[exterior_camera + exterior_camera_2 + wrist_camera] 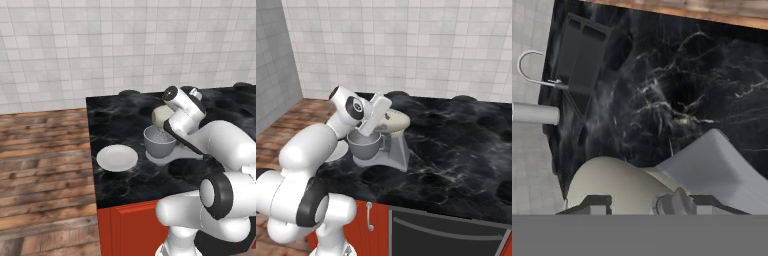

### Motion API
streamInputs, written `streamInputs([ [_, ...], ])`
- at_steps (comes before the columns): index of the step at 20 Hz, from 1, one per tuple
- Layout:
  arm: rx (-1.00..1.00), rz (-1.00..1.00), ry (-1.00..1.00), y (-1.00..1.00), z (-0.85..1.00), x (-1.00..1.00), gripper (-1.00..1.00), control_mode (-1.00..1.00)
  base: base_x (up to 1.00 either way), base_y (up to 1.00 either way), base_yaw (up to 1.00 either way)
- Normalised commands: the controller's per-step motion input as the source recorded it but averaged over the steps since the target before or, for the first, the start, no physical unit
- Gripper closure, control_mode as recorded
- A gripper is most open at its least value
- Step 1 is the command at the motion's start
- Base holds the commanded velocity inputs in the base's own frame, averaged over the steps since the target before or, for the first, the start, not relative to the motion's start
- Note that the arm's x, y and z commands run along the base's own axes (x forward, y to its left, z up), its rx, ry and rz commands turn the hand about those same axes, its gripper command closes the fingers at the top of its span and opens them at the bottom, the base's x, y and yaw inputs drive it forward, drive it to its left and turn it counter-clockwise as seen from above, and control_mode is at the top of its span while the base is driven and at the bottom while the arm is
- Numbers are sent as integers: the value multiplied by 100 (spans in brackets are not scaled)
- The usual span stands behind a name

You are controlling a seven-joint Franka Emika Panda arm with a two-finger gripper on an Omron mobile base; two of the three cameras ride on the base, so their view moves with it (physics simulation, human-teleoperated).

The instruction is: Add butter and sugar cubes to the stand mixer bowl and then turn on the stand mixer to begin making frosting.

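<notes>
Step in hand: the arm is hunched over the stand mixer (pixel 167 131), hand close above its cream-beige head (pixel 614 185), so I judge this to be the switching-on part of the task, or the approach to it.
Doing it well: I would come in slowly and press only the control itself. I cannot pick out the switch in any view, so it needs finding before any push. A shove against the rounded head might tilt it or slide the grey base (pixel 722 162) across the bench (pixel 456 145).
Gripper: its spot (pixel 367 131) lies where the hand ends, just over the bowl's rim in the right base view. The fingers are too hidden to say whether they are spread or closed, and nothing shows in their grasp.
Stand mixer bowl: the grey bowl (pixel 159 141) sits under the head, below and to the left of the hand in the left base view.
Butter and sugar cubes: I cannot make them out; the bowl's inside is too small to read.
White plate: the plate (pixel 117 158) lies bare at 9 o'clock of the bowl, near it but apart.
Beyond: the hand view looks down past the head to a dark sink (pixel 587 55) with a curved faucet (pixel 532 70).
</notes>
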Motion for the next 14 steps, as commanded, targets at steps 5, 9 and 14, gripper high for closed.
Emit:
streamInputs([
  [5, 10, 0, 7, -1, -25, 0, 100, -100, 0, 0, 0],
  [9, 12, 0, 4, -11, -18, 0, 100, -100, 0, 0, 0],
  [14, 12, 0, 1, -24, -22, 0, 100, -100, 0, 0, 0],
])
